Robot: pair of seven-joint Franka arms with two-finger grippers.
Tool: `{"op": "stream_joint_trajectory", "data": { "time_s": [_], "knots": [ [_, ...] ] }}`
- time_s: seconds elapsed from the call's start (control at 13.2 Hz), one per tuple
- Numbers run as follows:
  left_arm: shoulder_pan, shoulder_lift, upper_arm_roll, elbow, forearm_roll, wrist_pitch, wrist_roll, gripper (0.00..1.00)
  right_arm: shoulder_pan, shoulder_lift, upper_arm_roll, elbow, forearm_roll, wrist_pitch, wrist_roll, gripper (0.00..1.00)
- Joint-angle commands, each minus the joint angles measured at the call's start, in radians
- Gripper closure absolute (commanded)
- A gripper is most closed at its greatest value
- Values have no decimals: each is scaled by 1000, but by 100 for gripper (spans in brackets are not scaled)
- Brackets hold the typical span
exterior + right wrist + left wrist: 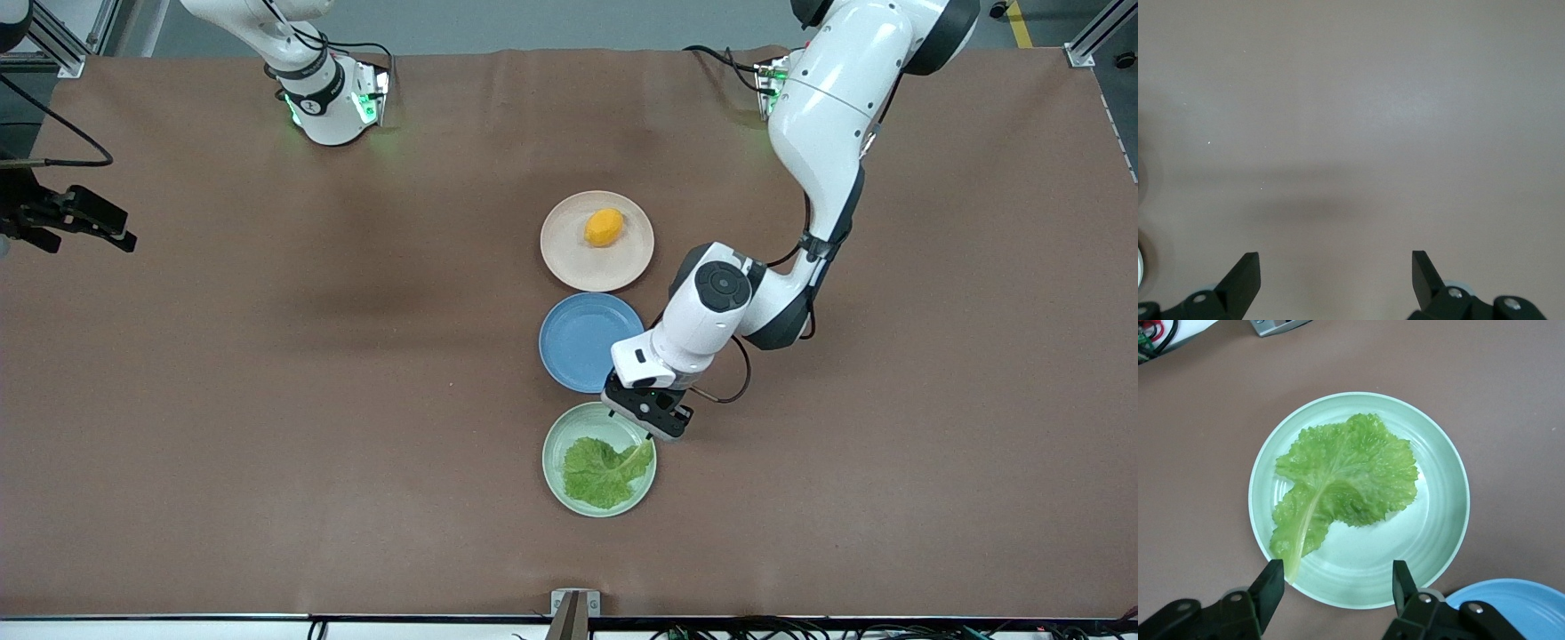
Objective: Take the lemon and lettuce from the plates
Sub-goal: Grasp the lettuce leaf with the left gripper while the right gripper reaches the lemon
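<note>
The lettuce point(605, 471) lies flat in the mint green plate point(556, 480), the plate nearest the front camera. My left gripper point(656, 433) hangs open and empty over that plate's rim on the blue plate's side. In the left wrist view the gripper point(1338, 577) straddles the rim point(1438, 520), one finger beside the pale stem end of the lettuce point(1345, 480). The lemon point(604, 228) sits in the beige-pink plate point(569, 258), farthest from the camera. My right gripper point(123, 238) waits open and empty over bare table at the right arm's end; it also shows in its wrist view point(1336, 263).
An empty blue plate point(578, 342) lies between the two task plates; its edge shows in the left wrist view point(1518, 600). The left arm's forearm hangs over the blue plate's edge. Brown table cover lies all around the row of plates.
</note>
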Motion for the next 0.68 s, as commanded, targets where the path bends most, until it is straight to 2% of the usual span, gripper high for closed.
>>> {"op": "stream_joint_trajectory", "data": {
  "time_s": [0.0,0.23,0.38,0.6],
  "knots": [
    [-22,16,5,23,60,7,10,32,-5,13,0,15,-1,12,-6,0],
    [-21,34,8,23,79,14,15,31,-20,72,-2,21,-2,22,-8,0],
    [-19,66,12,29,111,81,35,31,-25,161,-2,44,4,16,-6,0],
    [-11,123,18,77,125,155,133,35,-17,161,3,37,24,12,49,0]
  ]
}}
